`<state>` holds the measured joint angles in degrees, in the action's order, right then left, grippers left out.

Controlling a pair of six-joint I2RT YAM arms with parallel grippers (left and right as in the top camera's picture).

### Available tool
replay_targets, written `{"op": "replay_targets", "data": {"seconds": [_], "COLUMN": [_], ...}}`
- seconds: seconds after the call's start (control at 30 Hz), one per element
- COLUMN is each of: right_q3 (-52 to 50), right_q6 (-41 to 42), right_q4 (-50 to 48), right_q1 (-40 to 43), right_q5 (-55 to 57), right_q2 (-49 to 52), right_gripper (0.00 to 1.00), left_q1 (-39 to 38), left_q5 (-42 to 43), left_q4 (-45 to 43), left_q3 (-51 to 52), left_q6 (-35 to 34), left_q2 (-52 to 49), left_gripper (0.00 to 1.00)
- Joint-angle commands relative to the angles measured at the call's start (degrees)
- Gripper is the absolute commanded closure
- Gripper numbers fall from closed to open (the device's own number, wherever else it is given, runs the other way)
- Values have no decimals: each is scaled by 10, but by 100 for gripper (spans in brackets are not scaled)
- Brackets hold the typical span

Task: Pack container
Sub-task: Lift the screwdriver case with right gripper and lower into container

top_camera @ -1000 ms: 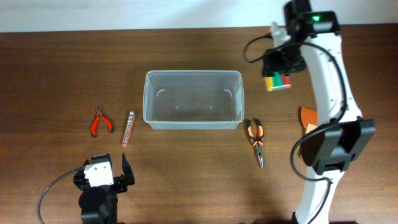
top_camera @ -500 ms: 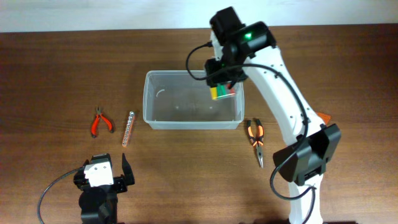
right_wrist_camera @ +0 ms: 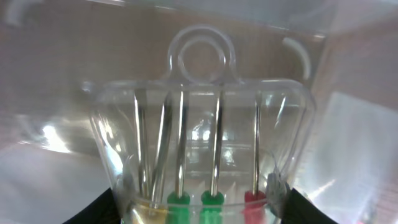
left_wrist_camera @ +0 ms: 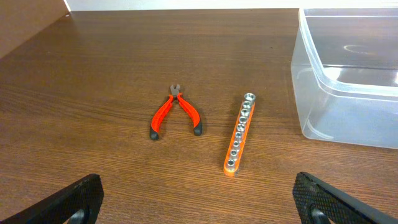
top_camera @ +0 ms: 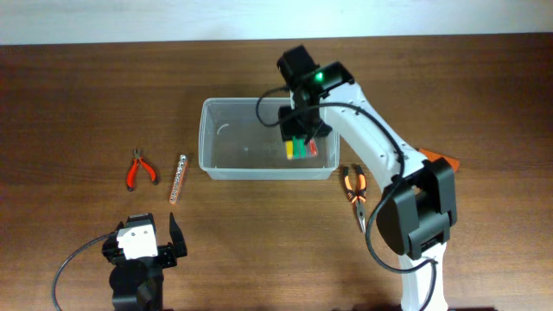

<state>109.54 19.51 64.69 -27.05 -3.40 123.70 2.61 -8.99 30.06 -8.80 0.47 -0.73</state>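
Overhead: right hand [top_camera: 299, 138] grips screwdriver case [top_camera: 301, 151] over container [top_camera: 207, 142].

container [top_camera: 226, 142] left half free; right gripper [top_camera: 299, 138], case [top_camera: 301, 151] possibly crowd right half

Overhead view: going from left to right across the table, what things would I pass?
Red-handled pliers → orange socket strip → container → orange-handled pliers. The case of coloured tools in the right gripper overlaps the container, so I skip it.

Dark brown wood-grain table [top_camera: 69, 86] fills view; white wall [top_camera: 130, 17] strip along far edge; even, soft light.
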Motion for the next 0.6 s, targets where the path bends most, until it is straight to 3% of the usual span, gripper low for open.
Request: {"op": "replay_targets", "data": {"seconds": [0.0,0.23,0.43,0.57], "right_q3": [-50,-117,-122,-120], "right_q6": [10,9,9,9], "right_q4": [-27,-79,-95,-101], "right_q1": [-4,-3,-3,-3], "right_q5": [10,10,10,10], "right_q2": [-12,-11,-11,-11], "right_gripper": [46,44,30,27], "left_q1": [3,3,3,3], "left_q5": [2,2,2,2], "left_q4": [-3,-3,-3,-3], "left_q3": [5,5,5,5], "left_q6": [11,11,11,11], "left_q2": [4,4,4,4], "left_gripper": [1,1,1,1]}}
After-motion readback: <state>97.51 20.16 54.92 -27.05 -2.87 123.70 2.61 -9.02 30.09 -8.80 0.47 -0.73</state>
